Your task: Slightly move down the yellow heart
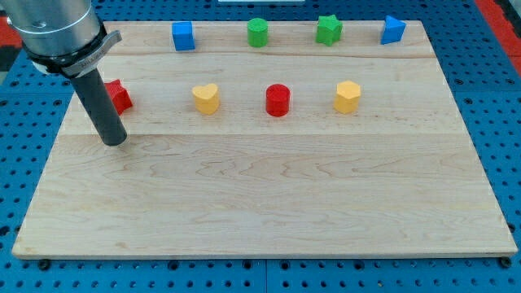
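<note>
Illumination is bright and even across the wooden counter (269, 203), apparently from overhead. Shadows are soft and short: each block, such as the yellow heart (206, 98) and the red cylinder (278, 100), casts only a faint dark rim at its base. The dark rod (102, 110) shows a dull sheen along its side. No harsh glare on the wood. Focus is sharp throughout; grain lines read clearly. The counter's edges converge toward the view's top, without visible bending.

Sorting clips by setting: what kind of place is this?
Probably a robotics lab bench: a wooden board on a blue perforated table, small coloured blocks like the yellow heart, and my tip beside a red block.
</note>
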Motion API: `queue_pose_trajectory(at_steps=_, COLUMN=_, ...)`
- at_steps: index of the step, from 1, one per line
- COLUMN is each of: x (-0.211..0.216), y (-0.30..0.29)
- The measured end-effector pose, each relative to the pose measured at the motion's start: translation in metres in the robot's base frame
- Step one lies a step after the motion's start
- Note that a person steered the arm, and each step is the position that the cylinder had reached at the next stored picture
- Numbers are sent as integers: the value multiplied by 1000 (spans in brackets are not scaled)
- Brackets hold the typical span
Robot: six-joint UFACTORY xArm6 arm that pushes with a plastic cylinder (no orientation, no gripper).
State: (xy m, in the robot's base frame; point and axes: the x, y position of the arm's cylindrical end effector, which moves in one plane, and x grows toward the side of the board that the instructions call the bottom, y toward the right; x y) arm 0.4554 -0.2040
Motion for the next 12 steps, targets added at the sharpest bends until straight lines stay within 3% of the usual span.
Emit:
queue_pose_trajectory(at_steps=4, x=3, y=0)
queue_pose_trajectory(at_steps=6, x=1, y=43)
queue_pose_trajectory(at_steps=7, x=-16, y=36)
queue_pose_trajectory(at_steps=8, x=-59, y=47)
queue_pose_trajectory(at_steps=10, x=-115, y=109)
queue_pose_trajectory(at_steps=12, x=-47, y=143)
